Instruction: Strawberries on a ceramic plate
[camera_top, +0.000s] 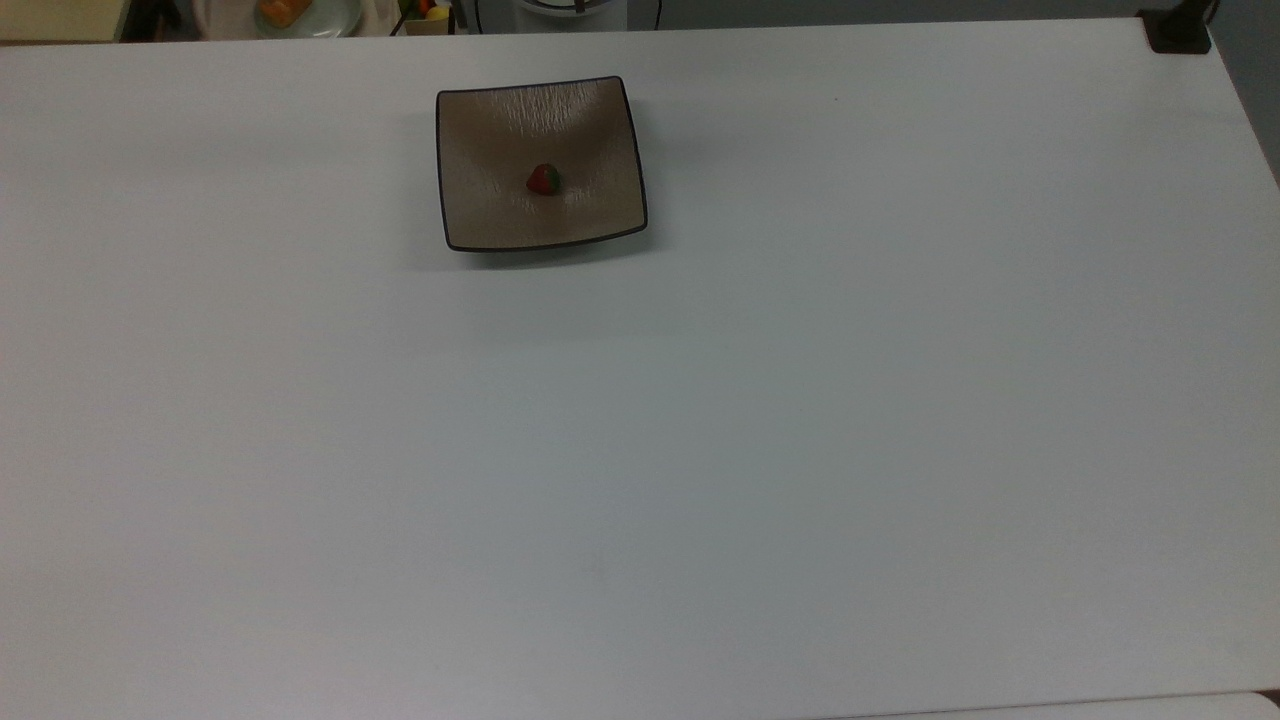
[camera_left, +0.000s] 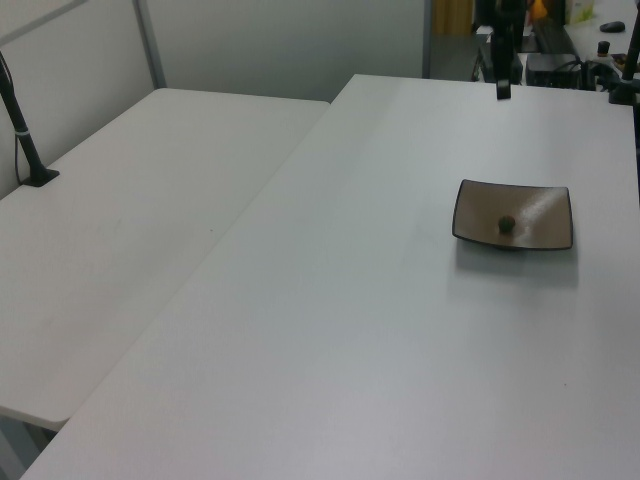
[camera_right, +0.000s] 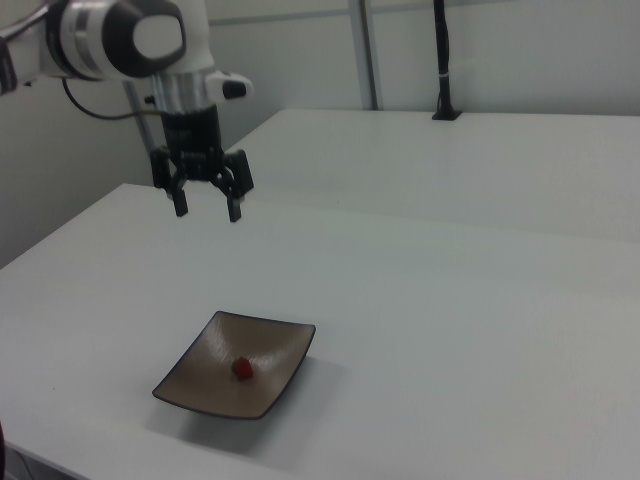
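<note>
On the big white table (camera_top: 760, 420) one square tan-brown glazed ceramic plate (camera_top: 490, 215) with a thin dark rim and turned-up corners is sitting. One small red strawberry (camera_top: 543, 179) with a dark green leafy cap is lying right in the middle of the plate, touching it. In the left view the plate (camera_left: 480, 200) is sitting toward the left view's right, and the strawberry (camera_left: 507, 224) is looking like a tiny dark bump on it. In the right view the plate (camera_right: 195, 370) is sitting near the bottom, with the red strawberry (camera_right: 242, 368) resting inside it.

One white robot arm is hanging high over the table in the right view, well apart from the plate. Its black gripper (camera_right: 207, 211) is pointing down, its two fingers (camera_right: 233, 208) are standing apart, and they are holding nothing.
</note>
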